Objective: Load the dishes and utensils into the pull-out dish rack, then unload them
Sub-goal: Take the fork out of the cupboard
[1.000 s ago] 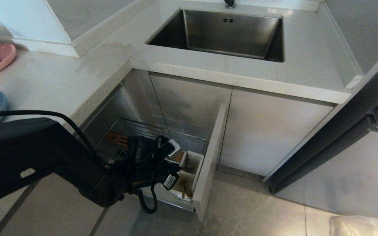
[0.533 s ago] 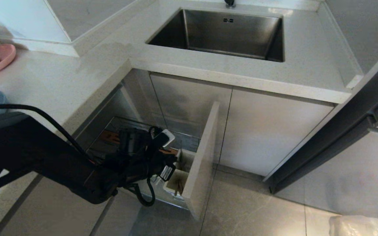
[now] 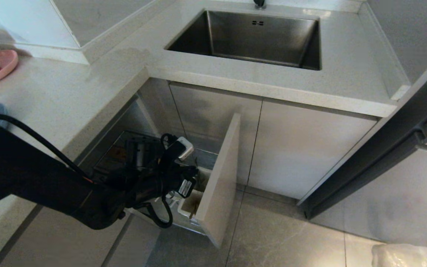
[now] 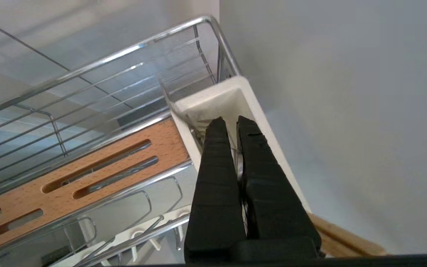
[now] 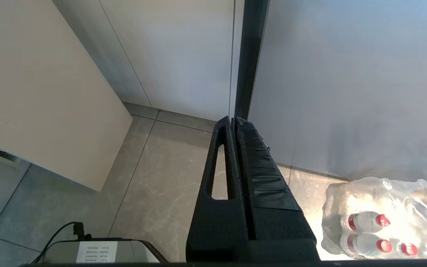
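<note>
Setting: pale speckled counter, grey tiled floor.
Left gripper: black fingers clenched over the utensil cup.
Rack: pulled out below counter; chrome wire, slotted wooden bar, beige panel.
Right gripper: closed, over the floor.
Sink: steel, farthest.

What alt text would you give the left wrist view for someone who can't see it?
The left gripper, its black fingers shut on a slim silver utensil, points into the white utensil cup at the corner of the chrome pull-out dish rack. A slotted wooden bar crosses the rack beside it, with the pale front panel behind.
</note>
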Robot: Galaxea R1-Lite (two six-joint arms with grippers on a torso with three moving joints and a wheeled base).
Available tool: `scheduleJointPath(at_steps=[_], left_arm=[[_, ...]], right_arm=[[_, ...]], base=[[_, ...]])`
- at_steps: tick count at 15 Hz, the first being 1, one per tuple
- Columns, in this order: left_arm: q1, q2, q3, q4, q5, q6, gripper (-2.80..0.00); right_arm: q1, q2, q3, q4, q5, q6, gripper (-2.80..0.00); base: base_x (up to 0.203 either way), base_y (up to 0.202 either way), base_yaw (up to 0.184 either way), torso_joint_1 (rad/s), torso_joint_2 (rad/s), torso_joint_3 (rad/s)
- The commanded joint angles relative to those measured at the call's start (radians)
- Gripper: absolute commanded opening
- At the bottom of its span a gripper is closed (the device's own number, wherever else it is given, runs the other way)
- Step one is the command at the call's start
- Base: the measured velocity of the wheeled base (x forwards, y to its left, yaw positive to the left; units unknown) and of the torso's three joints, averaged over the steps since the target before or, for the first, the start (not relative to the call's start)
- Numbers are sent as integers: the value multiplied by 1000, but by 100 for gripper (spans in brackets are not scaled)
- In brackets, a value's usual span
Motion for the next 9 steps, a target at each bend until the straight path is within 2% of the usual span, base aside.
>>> scheduleJointPath(at_steps=[1,9], left_arm=[[-2,-13,-4,-4,0,-9,-280],[-2,-81,-14,13,38,-20,-280]], right_arm=[[0,2,0,0,0,0,-280],[0,0,0,0,0,0,-280]], base=[[0,0,0,0,0,0],[0,0,0,0,0,0]])
